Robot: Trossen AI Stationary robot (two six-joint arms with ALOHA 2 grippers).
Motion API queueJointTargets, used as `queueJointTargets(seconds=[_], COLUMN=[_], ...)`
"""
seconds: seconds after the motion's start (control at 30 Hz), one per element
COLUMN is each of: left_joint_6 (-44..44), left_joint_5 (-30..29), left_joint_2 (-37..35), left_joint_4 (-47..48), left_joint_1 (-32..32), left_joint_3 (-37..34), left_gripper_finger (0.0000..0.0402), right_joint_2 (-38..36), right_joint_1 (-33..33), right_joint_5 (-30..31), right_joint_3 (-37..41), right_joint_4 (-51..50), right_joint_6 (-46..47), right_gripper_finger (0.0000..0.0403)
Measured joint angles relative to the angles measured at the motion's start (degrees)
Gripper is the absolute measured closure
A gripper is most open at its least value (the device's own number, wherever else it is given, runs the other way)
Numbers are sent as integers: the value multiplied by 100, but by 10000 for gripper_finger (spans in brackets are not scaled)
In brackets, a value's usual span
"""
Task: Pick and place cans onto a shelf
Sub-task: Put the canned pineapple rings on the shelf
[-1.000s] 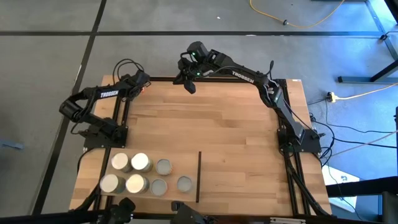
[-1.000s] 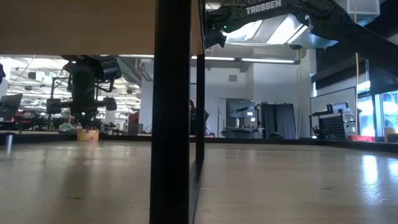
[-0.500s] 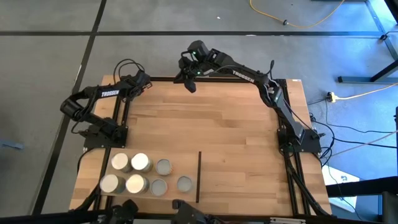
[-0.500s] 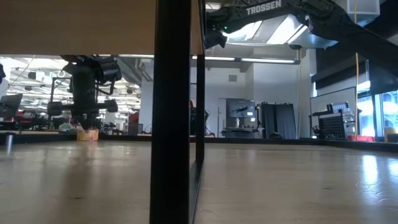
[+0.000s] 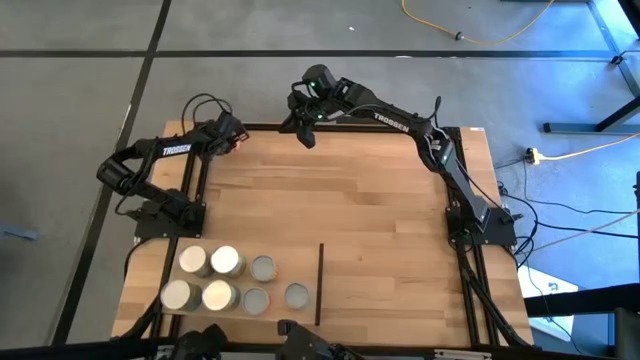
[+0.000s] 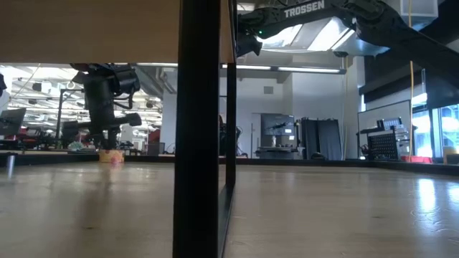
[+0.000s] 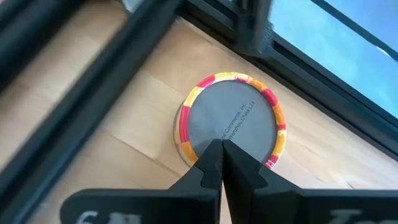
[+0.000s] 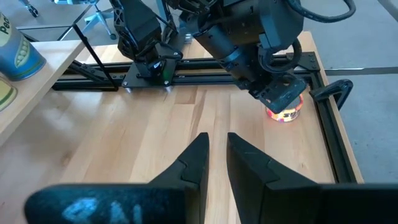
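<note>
A small can [image 7: 230, 123] with a grey top and a red-and-yellow rim stands on the table near its far left corner; it also shows in the right wrist view [image 8: 284, 112] and the low view [image 6: 111, 155]. My left gripper [image 7: 221, 148] is shut right above it [image 5: 229, 134]. My right gripper [image 8: 216, 142] is open by a narrow gap and empty, high over the table's far edge [image 5: 305, 136]. Several cans [image 5: 226, 261] stand upright on the raised pale-wood shelf [image 5: 290, 258] at the near left, by its black strip [image 5: 320, 284]. My left gripper's shut fingers [image 7: 211, 163] point down over the can's grey top [image 7: 214, 118] from above. Whether they touch the top, I cannot tell. The can stands upright on the table.
A black frame rail [image 8: 217, 62] runs along the table's far and side edges. The shelf's black post [image 6: 197, 129] stands close before the low camera. Bare planked tabletop [image 5: 380, 220] spreads across the middle and right.
My left gripper has moved a little toward the table's right edge. In the low view the small can under it stands shifted the same way.
</note>
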State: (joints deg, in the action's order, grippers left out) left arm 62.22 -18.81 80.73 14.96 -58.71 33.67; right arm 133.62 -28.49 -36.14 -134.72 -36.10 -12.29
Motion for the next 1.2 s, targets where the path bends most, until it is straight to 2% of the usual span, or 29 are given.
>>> queueJointTargets(seconds=[0.37,0.6,0.9,1.07,1.2], left_joint_6=[-504,-844,-1183,-1187,-1187], left_joint_5=[1492,2333,2830,3236,3287], left_joint_2=[-4,4,11,13,13], left_joint_4=[-22,-156,-179,-174,-175], left_joint_1=[25,301,1110,1717,2249], left_joint_3=[7,-3,-11,-13,-13], left_gripper_finger=[393,399,396,399,393], right_joint_2=[0,-20,-33,-33,-33], right_joint_1=[0,0,-22,-20,-22], right_joint_5=[-4,-5,-606,-738,-712], right_joint_3=[0,0,-31,-31,-31], right_joint_4=[-11,-93,-385,-917,-1729], right_joint_6=[2,-17,-56,-676,-1492], right_gripper_finger=[344,344,344,344,344])
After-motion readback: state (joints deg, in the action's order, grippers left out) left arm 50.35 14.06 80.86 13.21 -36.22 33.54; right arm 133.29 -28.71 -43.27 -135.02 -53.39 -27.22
